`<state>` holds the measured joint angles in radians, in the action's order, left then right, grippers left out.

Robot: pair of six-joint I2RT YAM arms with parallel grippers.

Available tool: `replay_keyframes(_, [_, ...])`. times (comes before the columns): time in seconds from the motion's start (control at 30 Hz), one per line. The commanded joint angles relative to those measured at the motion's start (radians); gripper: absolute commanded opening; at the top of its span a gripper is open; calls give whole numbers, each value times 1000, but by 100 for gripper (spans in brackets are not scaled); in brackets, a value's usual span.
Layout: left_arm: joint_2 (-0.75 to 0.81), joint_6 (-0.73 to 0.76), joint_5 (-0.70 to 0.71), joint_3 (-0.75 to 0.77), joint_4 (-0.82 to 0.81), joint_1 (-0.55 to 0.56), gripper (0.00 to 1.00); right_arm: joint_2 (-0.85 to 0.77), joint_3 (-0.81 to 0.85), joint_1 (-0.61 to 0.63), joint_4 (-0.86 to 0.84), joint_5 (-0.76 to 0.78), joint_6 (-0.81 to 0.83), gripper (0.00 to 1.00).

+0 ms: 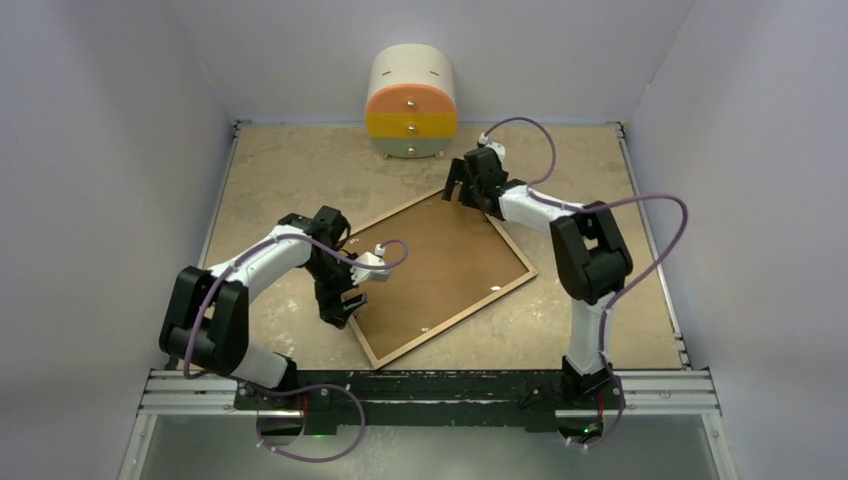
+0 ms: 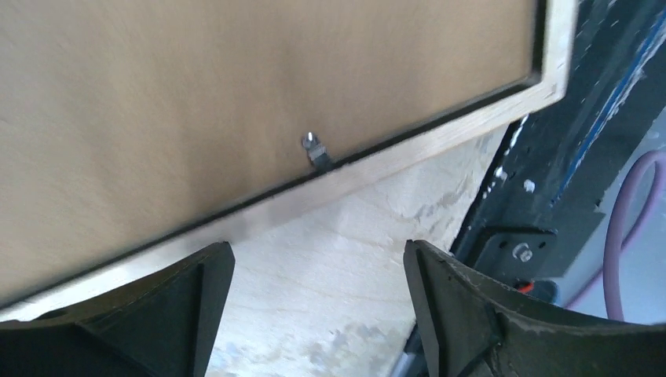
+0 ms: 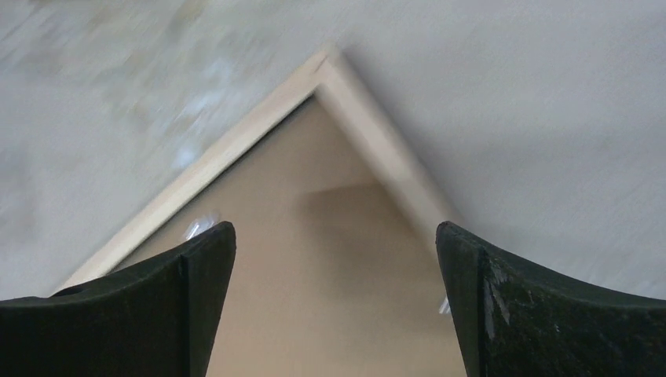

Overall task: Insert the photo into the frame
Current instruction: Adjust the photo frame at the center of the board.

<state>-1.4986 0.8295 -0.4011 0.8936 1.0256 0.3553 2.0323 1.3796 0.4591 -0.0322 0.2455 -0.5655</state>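
Large rectangular picture frame point(image 1: 455, 318), light wood back facing up, lies skewed mid-table on the beige mottled tabletop point(image 1: 270, 180). A plain brown backing board point(image 1: 440, 265) sits inside it. Your left gripper point(image 1: 343, 310) is at the frame's left edge, fingers well apart, holding nothing. Your right gripper point(image 1: 460, 192) is over the far corner, spread wide, empty.

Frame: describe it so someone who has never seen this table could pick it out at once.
On the tan table, at its middle, lies a large flat rectangle turned cornerwise: the frame. It lies back up, a light wood rim around a brown board, unlike the rounded white, orange and yellow drawer unit at the far edge.
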Motion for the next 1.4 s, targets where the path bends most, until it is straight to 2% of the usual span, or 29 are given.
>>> replay_keyframes(0.0, [93,230,-158,104,17,6,85,-226,-98,37,114,-131,-70,99])
replay_keyframes(0.07, [99,251,-110,151,47,-36,86,-325,-168,15,127,-91,-63,99])
replay_keyframes(0.17, [60,186,-75,254,-82,-207,86,-488,-305,13,117,-41,-74,99])
replay_keyframes(0.3, [-115,57,-39,426,-240,-363,82,-633,-446,13,179,-119,-129,99])
replay_keyframes(0.4, [-249,-46,-11,519,-349,-424,78,-754,-591,13,170,-226,-185,99])
replay_keyframes(0.53, [-376,-123,41,542,-442,-431,77,-890,-723,13,211,-298,-228,99])
replay_keyframes(0.63, [-407,-146,39,512,-475,-431,75,-966,-786,13,263,-380,-263,99])
replay_keyframes(0.77, [-412,-129,24,436,-497,-417,74,-1013,-859,13,242,-446,-311,99])
replay_keyframes(1.07, [-350,-65,-10,263,-453,-363,71,-898,-832,13,300,-488,-229,99])
replay_keyframes(1.2, [-307,-28,-33,205,-416,-363,70,-856,-860,8,215,-473,-236,99])
replay_keyframes(1.37, [-238,11,-67,121,-364,-302,68,-783,-796,-51,137,-470,-180,99])
